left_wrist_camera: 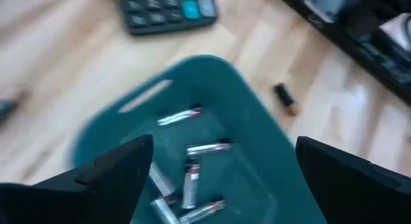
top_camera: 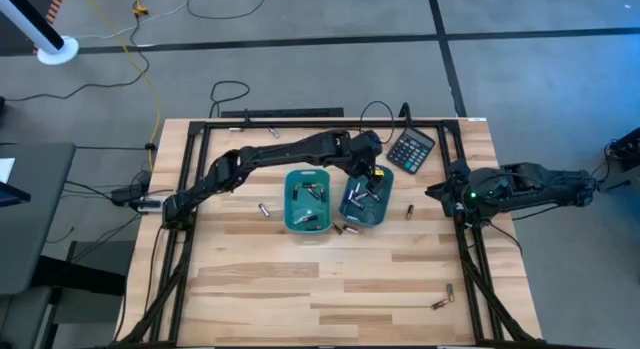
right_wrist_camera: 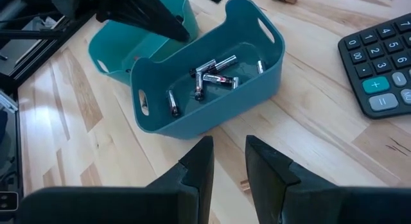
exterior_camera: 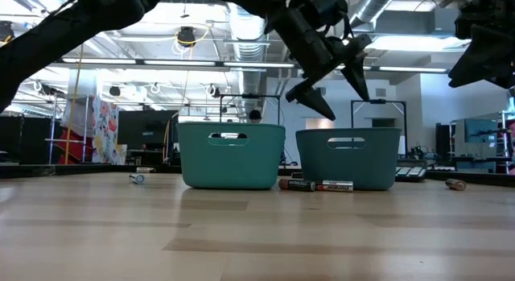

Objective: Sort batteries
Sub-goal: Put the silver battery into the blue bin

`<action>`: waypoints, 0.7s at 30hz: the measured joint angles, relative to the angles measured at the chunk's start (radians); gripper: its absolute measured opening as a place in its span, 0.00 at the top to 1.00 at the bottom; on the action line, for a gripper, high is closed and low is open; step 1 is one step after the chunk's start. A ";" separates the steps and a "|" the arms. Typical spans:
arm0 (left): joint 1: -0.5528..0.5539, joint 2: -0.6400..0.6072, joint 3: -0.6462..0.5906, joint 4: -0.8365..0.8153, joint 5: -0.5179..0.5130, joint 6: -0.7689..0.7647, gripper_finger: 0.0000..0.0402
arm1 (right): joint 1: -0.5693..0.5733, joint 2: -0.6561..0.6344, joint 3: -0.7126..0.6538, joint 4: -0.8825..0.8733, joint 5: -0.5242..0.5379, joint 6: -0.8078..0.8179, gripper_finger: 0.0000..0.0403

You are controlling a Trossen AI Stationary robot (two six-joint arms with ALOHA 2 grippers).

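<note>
Where overhead hides, batteries (left_wrist_camera: 192, 179) show.

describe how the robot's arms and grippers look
Both arms are dark, near-black, jointed links. The left gripper has two black, tapering, wedge-shaped fingers. The right gripper has two similar dark angular fingers, and the right arm shows a small green light near its wrist. A yellow marking can be made out near the left gripper.

Black calculator (top_camera: 411, 149) – 2 teal trays (top_camera: 308, 203)

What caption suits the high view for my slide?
Left gripper open above the right teal tray of batteries; right arm waits aside.
</note>
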 joint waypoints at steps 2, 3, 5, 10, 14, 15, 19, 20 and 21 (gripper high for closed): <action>0.002 -0.033 0.000 -0.064 -0.092 -0.005 0.06 | 0.000 0.000 0.000 0.000 0.000 0.001 0.73; 0.004 -0.056 0.000 -0.110 -0.155 -0.009 0.06 | 0.000 0.000 0.000 0.000 0.000 0.001 0.73; 0.014 -0.105 0.000 -0.225 -0.287 -0.013 0.06 | 0.000 0.000 0.000 0.000 0.000 0.001 0.73; 0.039 -0.235 -0.061 -0.435 -0.477 0.049 0.06 | 0.000 0.000 0.000 0.000 0.000 0.002 0.73; 0.056 -0.376 -0.259 -0.476 -0.593 -0.023 0.06 | 0.000 0.000 0.000 0.000 0.000 0.010 0.73; 0.064 -0.421 -0.339 -0.460 -0.604 -0.043 0.06 | 0.000 0.000 0.000 0.000 0.001 0.010 0.73; 0.102 -0.620 -0.735 -0.299 -0.586 -0.129 0.06 | 0.000 0.000 0.000 0.000 0.001 0.031 0.73; 0.116 -0.674 -0.837 -0.249 -0.566 -0.157 0.06 | 0.000 0.000 0.000 0.000 0.001 0.036 0.73; 0.132 -0.728 -0.939 -0.193 -0.542 -0.191 0.06 | 0.000 0.000 0.000 0.000 0.001 0.042 0.73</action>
